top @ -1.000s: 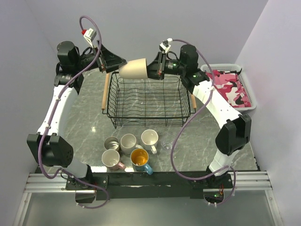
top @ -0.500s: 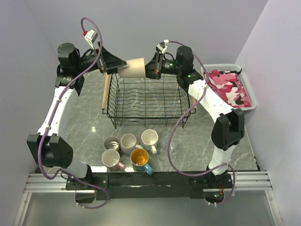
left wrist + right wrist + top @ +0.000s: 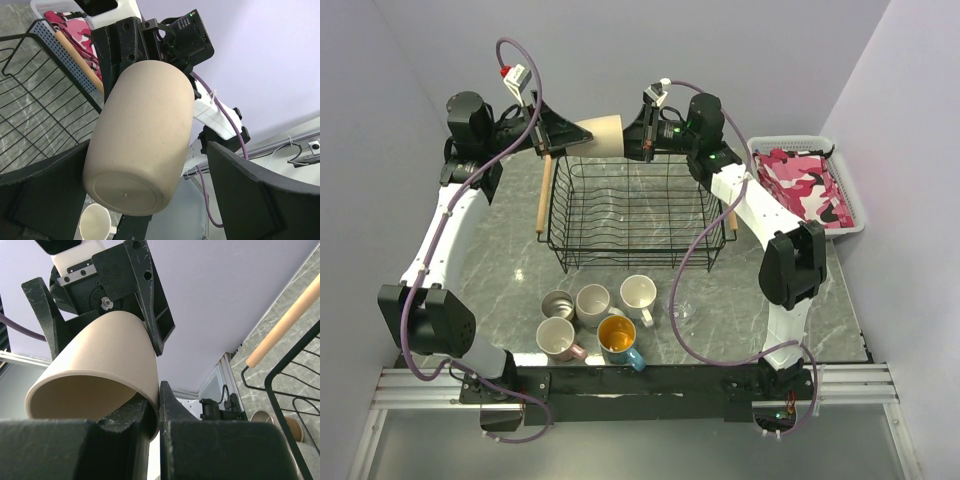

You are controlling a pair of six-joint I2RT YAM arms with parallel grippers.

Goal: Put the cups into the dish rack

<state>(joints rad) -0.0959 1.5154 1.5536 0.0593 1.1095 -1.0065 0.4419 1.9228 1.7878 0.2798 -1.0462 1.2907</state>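
A tan cup (image 3: 603, 135) hangs on its side in the air over the back edge of the black wire dish rack (image 3: 630, 266). My right gripper (image 3: 642, 138) is shut on its rim, one finger inside the cup (image 3: 100, 370) and one outside. My left gripper (image 3: 575, 135) stands open, its fingers on either side of the cup's base (image 3: 145, 135), with a gap showing at the right finger (image 3: 250, 195). Several other cups stand near the front: a steel cup (image 3: 557, 304), two white mugs (image 3: 592, 303), a pink mug (image 3: 557, 338), a blue mug (image 3: 618, 338) and a clear glass (image 3: 677, 312).
A white basket (image 3: 853, 215) with pink camouflage cloth sits at the right, beside the rack. The rack's wooden handles (image 3: 546, 190) run along its two short sides. Purple cables loop from both arms.
The right arm has carried the tan cup a little left and back, further between the open left fingers. The left arm has barely moved.
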